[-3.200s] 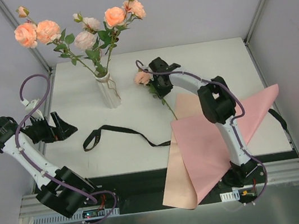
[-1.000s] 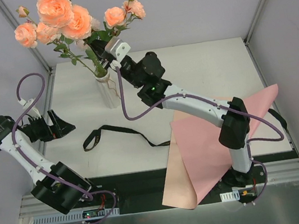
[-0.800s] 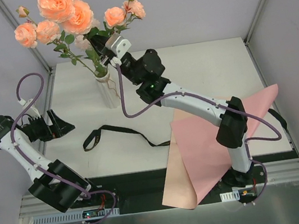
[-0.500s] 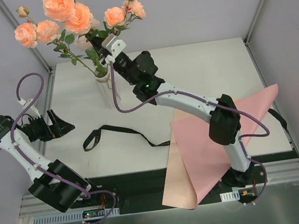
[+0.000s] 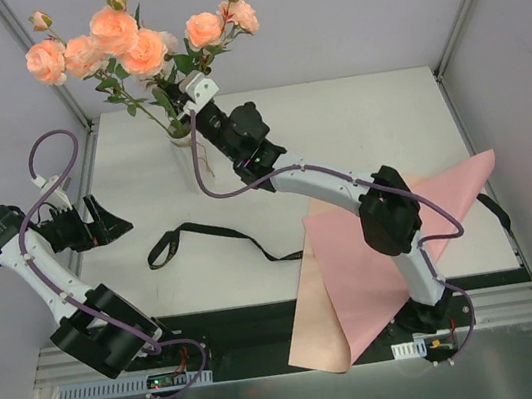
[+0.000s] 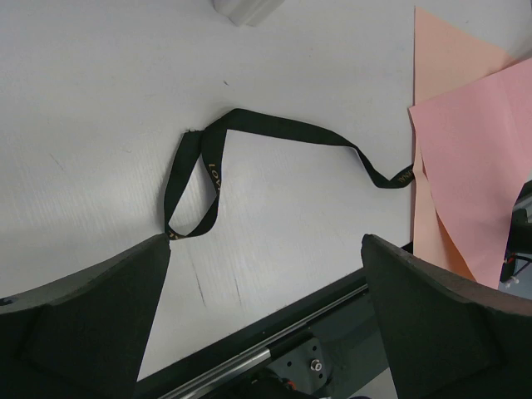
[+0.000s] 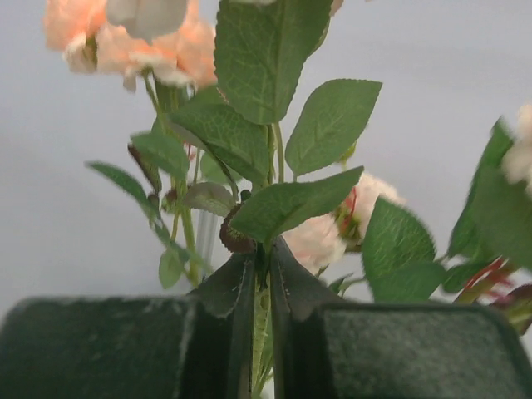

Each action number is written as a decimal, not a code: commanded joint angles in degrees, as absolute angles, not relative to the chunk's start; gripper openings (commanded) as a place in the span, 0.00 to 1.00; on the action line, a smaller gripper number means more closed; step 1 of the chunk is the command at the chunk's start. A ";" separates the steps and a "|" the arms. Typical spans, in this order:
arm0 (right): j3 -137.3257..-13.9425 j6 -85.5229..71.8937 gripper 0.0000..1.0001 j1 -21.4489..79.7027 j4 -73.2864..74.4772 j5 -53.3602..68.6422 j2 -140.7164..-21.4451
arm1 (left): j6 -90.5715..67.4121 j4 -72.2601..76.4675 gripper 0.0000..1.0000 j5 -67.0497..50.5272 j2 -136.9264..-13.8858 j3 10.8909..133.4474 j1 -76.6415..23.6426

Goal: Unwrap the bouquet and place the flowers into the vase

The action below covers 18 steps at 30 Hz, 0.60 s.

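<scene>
The whitish vase (image 5: 184,162) stands at the back left of the table, partly hidden by my right arm. It holds peach and pale pink flowers (image 5: 204,29). My right gripper (image 5: 183,111) hangs just above the vase mouth, shut on the green stem (image 7: 262,332) of a peach rose sprig (image 5: 124,35). Leaves (image 7: 291,204) fill the right wrist view. My left gripper (image 5: 98,224) sits at the table's left side, wide open and empty (image 6: 266,332). The bouquet is undone, and the base of the vase (image 6: 249,8) shows at the top of the left wrist view.
A black ribbon (image 5: 212,238) (image 6: 249,133) lies loose across the table's middle. The pink wrapping sheet (image 5: 394,240) (image 6: 474,174) lies over a peach sheet (image 5: 316,323) at the front right, overhanging the table edge. Frame posts rise at the back corners.
My right gripper has carried the peach rose sprig up from the table and left toward the vase mouth, so its blooms now stand among the others. The left arm has not moved.
</scene>
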State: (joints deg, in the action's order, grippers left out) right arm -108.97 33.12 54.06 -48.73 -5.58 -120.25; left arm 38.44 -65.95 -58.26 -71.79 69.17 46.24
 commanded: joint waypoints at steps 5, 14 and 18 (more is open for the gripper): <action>-102.31 21.89 0.18 53.96 -41.49 -7.12 -114.97 | 39.90 -65.74 0.99 -59.50 -69.79 68.20 46.84; -90.72 16.62 0.93 54.32 -28.49 -8.79 -103.90 | 39.11 -65.66 0.99 -59.50 -67.15 67.59 46.76; -81.49 14.33 0.96 54.40 -21.56 -9.66 -93.36 | 38.76 -65.83 0.99 -59.41 -65.40 67.24 46.84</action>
